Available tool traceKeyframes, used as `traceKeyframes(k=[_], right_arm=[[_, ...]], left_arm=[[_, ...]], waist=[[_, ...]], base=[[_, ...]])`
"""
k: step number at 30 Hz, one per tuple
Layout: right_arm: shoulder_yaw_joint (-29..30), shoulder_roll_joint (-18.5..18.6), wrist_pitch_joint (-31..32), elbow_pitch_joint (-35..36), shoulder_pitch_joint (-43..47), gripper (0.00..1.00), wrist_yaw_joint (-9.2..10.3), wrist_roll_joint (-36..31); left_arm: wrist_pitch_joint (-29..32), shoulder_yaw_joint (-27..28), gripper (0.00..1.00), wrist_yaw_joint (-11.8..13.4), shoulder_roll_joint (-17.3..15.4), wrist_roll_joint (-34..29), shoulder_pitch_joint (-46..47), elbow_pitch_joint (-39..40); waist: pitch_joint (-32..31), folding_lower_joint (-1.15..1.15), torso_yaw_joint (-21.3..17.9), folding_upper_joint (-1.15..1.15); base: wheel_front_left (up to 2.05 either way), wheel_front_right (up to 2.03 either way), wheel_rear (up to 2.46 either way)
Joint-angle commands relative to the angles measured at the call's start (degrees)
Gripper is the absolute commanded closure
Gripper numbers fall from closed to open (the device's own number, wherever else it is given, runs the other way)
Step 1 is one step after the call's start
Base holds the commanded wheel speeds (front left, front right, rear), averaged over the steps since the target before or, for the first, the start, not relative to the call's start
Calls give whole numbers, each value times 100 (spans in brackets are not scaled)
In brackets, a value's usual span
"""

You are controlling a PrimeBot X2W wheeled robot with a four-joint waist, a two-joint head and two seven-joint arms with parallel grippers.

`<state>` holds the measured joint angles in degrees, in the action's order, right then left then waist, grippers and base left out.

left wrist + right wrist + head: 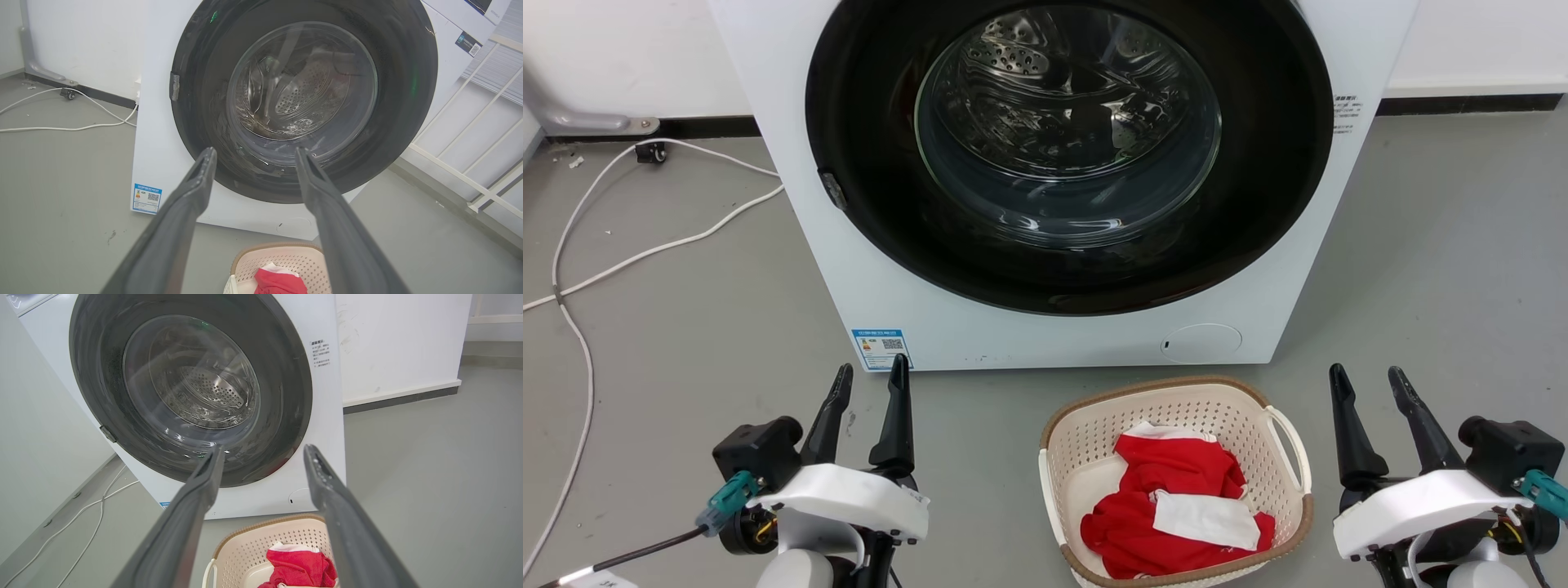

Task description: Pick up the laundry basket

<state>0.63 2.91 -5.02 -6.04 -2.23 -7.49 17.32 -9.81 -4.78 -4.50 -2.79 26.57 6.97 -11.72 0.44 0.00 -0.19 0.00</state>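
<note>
Floor (1437,269): washer (1045,339) seemingly just behind laundry basket (1176,412)

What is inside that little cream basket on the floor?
A crumpled red and white garment lies in the laundry basket, with bare bottom beside it. Anything beneath the cloth is covered.

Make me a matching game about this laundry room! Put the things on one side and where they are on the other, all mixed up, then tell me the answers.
Things:
1. laundry basket
2. red cloth
3. washing machine
4. white cable

Places:
A. lying inside the basket
B. trailing across the floor, left of the machine
C. on the floor, in front of the machine
D. behind the basket, in front of the white wall

Pairs: 1-C, 2-A, 3-D, 4-B
</note>
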Motion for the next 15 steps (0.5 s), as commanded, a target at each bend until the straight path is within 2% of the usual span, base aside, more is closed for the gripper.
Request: traceKeyframes(k=[1, 15], right_arm=[[-1, 3, -8, 63, -11, 0, 0, -166], [20, 0, 31, 82, 15, 0, 0, -1036]], left_arm=[[-50, -21, 0, 19, -16, -164, 111, 12], [-224, -108, 0, 127, -15, -952, 201, -116]], waist=[[6, 0, 3, 0], [62, 0, 6, 0]], base=[[0, 0, 0], [0, 0, 0]])
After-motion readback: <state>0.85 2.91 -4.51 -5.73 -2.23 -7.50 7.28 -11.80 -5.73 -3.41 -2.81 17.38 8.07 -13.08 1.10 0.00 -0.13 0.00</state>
